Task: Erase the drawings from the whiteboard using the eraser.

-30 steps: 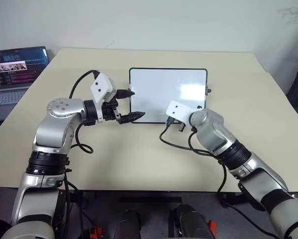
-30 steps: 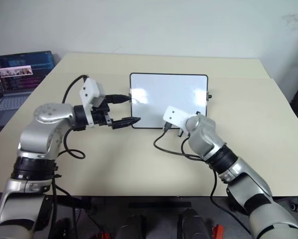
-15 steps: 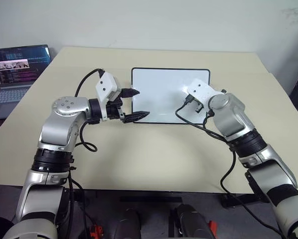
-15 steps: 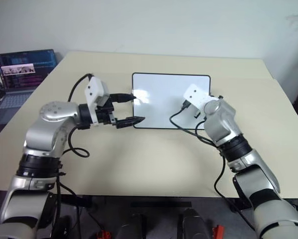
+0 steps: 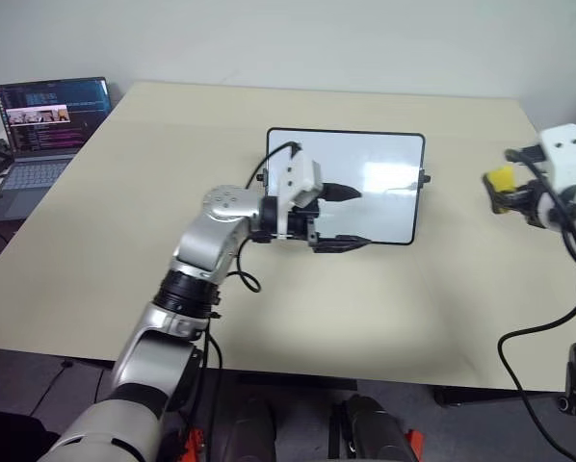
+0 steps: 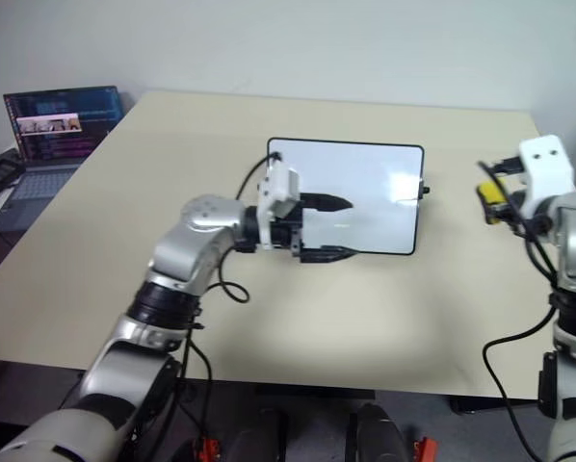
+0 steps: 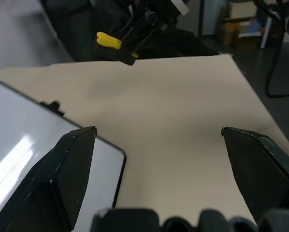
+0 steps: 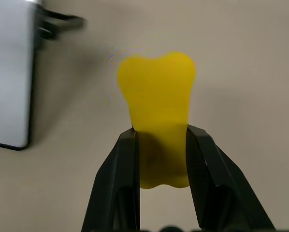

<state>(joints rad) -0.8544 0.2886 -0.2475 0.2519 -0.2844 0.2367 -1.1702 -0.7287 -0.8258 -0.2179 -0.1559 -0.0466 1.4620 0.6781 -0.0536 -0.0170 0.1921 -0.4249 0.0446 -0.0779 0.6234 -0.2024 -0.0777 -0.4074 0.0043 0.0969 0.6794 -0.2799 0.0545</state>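
Note:
The whiteboard lies flat in the middle of the table, glossy white with a black frame. I can make out no drawings on it; they are out of view or lost in the glare. My left gripper hovers open over the board's near-left part, pointing right, one finger above the white surface and the other along the near frame. The yellow eraser is off to the right of the board, raised above the table, with my right gripper shut on it. The left wrist view shows the eraser beyond the board's corner.
An open laptop sits at the table's far-left corner. The tan table stretches wide to the left and in front of the board. The table's right edge lies close under the right gripper.
My right gripper has swung off the board to the right and upward, carrying the eraser. My left gripper has moved right, over the board's near-left part. The head view has also shifted.

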